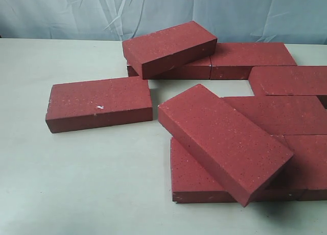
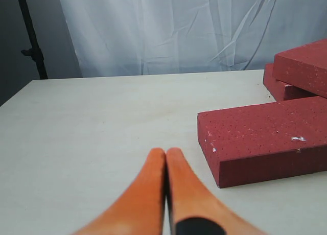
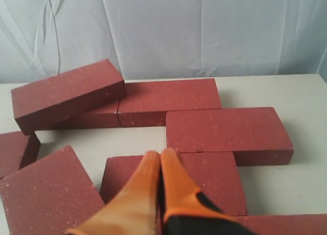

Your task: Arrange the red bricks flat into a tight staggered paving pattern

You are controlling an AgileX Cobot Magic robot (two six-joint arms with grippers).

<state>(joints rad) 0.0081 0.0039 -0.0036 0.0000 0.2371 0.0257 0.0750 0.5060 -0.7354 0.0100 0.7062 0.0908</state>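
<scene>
Left end effector (image 2: 166,154) and right end effector (image 3: 160,155) are both hovering pinched closed and empty, since we are judging the red bricks (image 1: 265,115) unfinished: two are leaning across flat neighbours and one is lying apart on the worktop (image 1: 76,184).

Nine red bricks (image 1: 99,102) can be counted, all on one table (image 1: 76,184).

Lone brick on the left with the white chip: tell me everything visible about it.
The chipped brick is a flat rectangular dark-red paver, matte and finely pale-speckled, with a small white chip near the front edge of its top face. It lies flat on the pale table, seemingly apart from the other bricks, with nothing on it. The left end effector sits shut beside it, not touching.
</scene>
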